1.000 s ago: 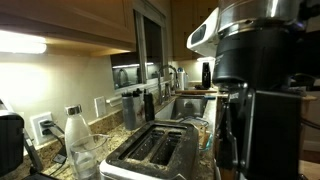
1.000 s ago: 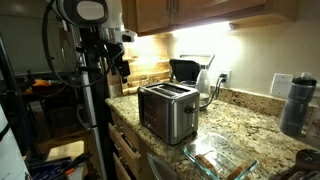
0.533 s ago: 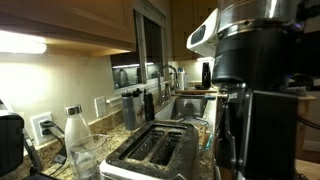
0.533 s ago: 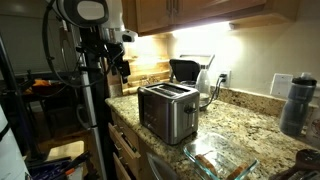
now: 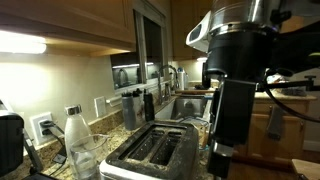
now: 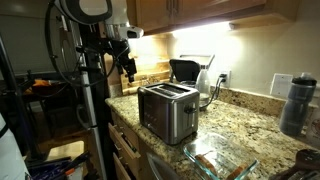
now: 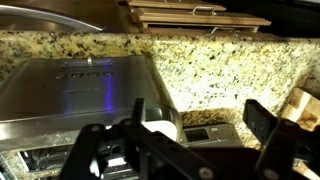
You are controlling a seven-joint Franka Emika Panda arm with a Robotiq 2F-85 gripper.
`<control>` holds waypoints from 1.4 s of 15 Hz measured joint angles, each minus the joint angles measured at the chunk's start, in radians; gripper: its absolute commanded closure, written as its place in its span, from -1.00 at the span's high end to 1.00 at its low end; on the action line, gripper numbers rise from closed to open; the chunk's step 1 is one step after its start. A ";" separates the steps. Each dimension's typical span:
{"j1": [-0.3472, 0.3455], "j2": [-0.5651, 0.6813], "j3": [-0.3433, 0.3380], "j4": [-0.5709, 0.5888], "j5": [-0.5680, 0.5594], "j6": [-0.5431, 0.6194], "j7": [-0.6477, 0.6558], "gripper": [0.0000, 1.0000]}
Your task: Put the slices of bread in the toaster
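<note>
1. The gripper (image 7: 180,142) is hanging with its jaws spread wide and nothing between them, so it is carrying no bread.
2. Just beyond its fingers, in the wrist view, a tan thing (image 7: 303,108) is showing at the right edge. It may be 1 of the slices of bread, but it is too cropped to tell.
3. Farther out, the speckled counter (image 7: 215,75) is filling that view.
4. In an exterior view the toaster (image 6: 168,110) is standing on the counter, and the gripper (image 6: 128,66) is hovering close beside it, past its far end.
5. The 2 slots (image 5: 158,148) are looking dark and empty.
6. Judging from this, nothing is done: every slice is waiting to be grasped, carried over and lowered into a slot.
</note>
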 measured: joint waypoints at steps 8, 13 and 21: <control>-0.111 -0.071 -0.002 0.000 -0.145 -0.061 0.045 1.00; -0.185 -0.139 -0.001 -0.002 -0.263 -0.153 0.093 1.00; -0.294 -0.192 0.005 -0.012 -0.447 -0.186 0.184 1.00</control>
